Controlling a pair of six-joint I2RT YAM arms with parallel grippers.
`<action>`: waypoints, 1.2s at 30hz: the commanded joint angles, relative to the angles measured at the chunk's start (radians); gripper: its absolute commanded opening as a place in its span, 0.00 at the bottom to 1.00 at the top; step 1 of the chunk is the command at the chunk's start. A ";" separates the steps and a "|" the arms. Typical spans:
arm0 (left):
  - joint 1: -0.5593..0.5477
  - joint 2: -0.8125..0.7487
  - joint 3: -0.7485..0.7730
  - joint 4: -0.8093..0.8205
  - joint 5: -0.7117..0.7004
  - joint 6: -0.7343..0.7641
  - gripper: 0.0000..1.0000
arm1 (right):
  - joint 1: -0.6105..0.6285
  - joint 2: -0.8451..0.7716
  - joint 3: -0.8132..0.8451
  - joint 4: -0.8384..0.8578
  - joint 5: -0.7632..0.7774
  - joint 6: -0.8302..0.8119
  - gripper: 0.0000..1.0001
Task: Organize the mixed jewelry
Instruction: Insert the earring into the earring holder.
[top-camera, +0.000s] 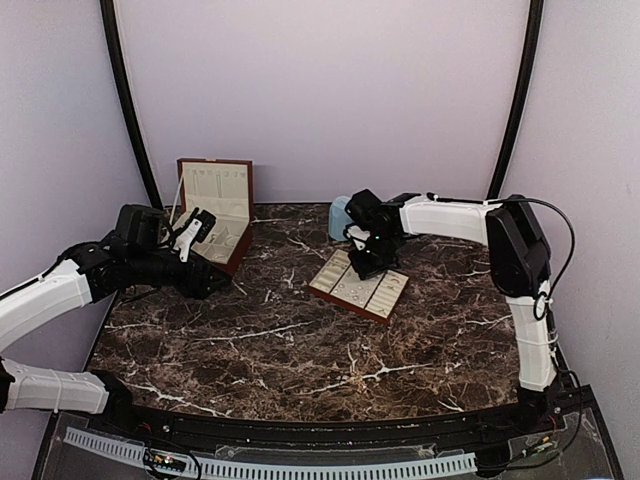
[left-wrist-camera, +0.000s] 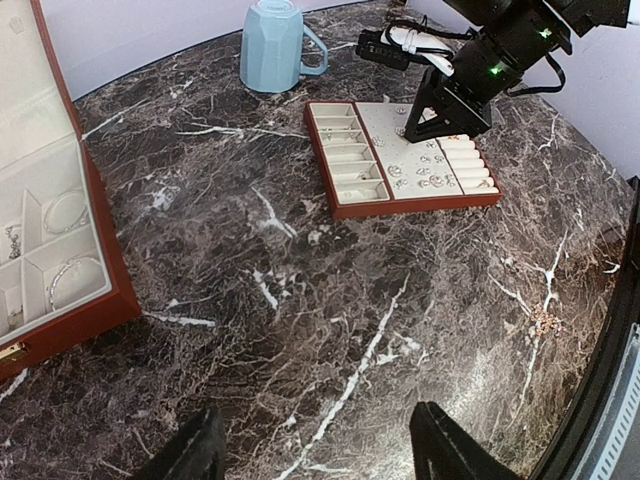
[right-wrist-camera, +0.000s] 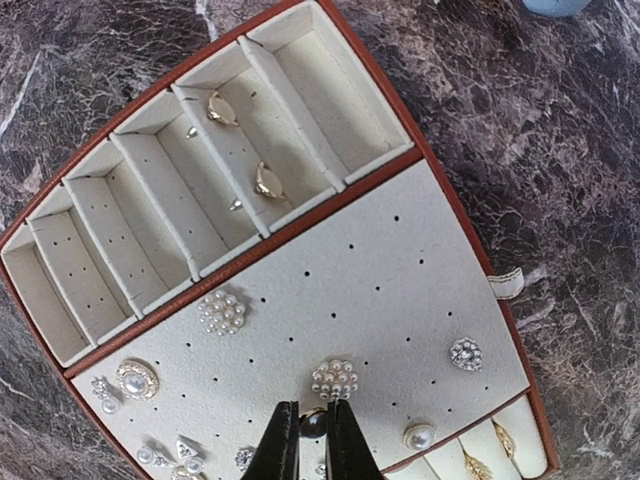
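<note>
1. Dark, white-veined marble formed the table (top-camera: 300, 350) under both arms, with pale walls behind. A light-blue mug (left-wrist-camera: 272, 45) stood just beyond the tray (left-wrist-camera: 415, 205).
2. We saw the mixed jewelry (right-wrist-camera: 222, 312) scattered over the tray's cream pinhole panel as pearl clusters and a crystal stud (right-wrist-camera: 465, 353). Two gold pieces (right-wrist-camera: 265, 182) lay in one of the long compartments.
3. Our right gripper (right-wrist-camera: 313, 412) hung directly over that panel, its jaws nearly together. A small round piece (right-wrist-camera: 313, 424) sat pinched between the tips, just beside a pearl cluster (right-wrist-camera: 335, 378).
4. Our left gripper (left-wrist-camera: 320, 455) hovered over bare marble, well apart from the tray. Its jaws were spread wide with nothing between them.
5. Beside it sat the open wooden box (left-wrist-camera: 70, 325), with bracelets (left-wrist-camera: 65, 210) in its compartments.
</note>
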 joint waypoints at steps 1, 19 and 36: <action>0.004 -0.001 -0.001 -0.016 0.010 0.015 0.66 | 0.027 0.052 0.050 0.020 0.019 -0.006 0.08; 0.004 0.003 -0.003 -0.013 0.012 0.015 0.66 | 0.044 0.089 0.105 0.045 0.005 0.017 0.12; 0.005 -0.003 -0.005 -0.015 0.000 0.017 0.66 | 0.046 0.060 0.081 0.067 0.012 0.043 0.23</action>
